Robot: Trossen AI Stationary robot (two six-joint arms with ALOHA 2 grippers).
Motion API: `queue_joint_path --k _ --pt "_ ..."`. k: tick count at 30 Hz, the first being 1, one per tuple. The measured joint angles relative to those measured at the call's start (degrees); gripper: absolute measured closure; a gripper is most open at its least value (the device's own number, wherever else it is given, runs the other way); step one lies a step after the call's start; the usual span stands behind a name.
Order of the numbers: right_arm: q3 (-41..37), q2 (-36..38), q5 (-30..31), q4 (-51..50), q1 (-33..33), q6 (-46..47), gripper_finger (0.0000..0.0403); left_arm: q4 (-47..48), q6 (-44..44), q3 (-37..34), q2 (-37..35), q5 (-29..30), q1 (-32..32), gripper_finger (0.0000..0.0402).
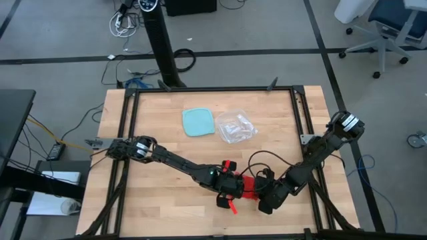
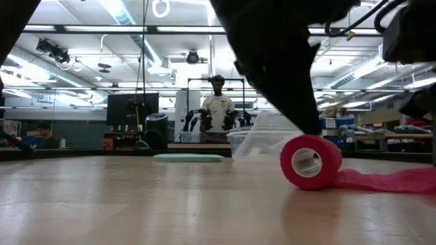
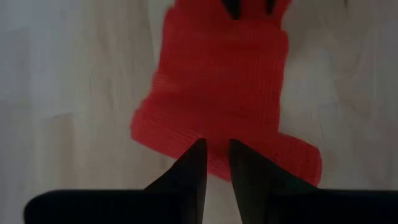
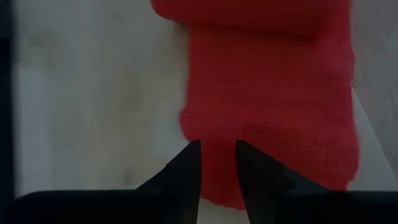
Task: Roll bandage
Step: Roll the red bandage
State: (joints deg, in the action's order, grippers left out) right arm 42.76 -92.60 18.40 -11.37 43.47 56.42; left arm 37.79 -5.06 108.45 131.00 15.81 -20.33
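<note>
- The bandage [image 2: 311, 162], red and partly rolled, lies on the bench [image 1: 160, 207] toward six o'clock, its loose tail trailing right.
- Left gripper [image 3: 215, 163] is part open at the roll end; the arm reaches in low from nine o'clock.
- Right gripper [image 4: 217, 163] is part open over the tail; that arm folds in from three o'clock.
- Bare wood lies around them.

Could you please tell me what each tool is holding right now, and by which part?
Neither holds anything: the left tool is part open at the red bandage's rolled end, the right tool part open over the loose flat strip.
</note>
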Motion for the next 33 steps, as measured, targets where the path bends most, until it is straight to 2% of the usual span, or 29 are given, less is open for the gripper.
queue_joint_path --k 9,26,33 --pt "0.28 -3.47 -6.06 2.7 0.17 4.36 0.0304 -11.87 -1.22 -6.77 -0.57 -1.32 0.45 0.033" --pt "0.1 -2.14 -14.88 1.06 2.62 6.73 0.0304 -13.14 1.14 -7.17 -0.33 -1.06 0.48 0.033" --pt "0.07 -2.16 -15.92 1.54 2.7 7.56 0.0304 -13.53 1.79 -7.22 -0.28 -0.22 0.92 0.033"
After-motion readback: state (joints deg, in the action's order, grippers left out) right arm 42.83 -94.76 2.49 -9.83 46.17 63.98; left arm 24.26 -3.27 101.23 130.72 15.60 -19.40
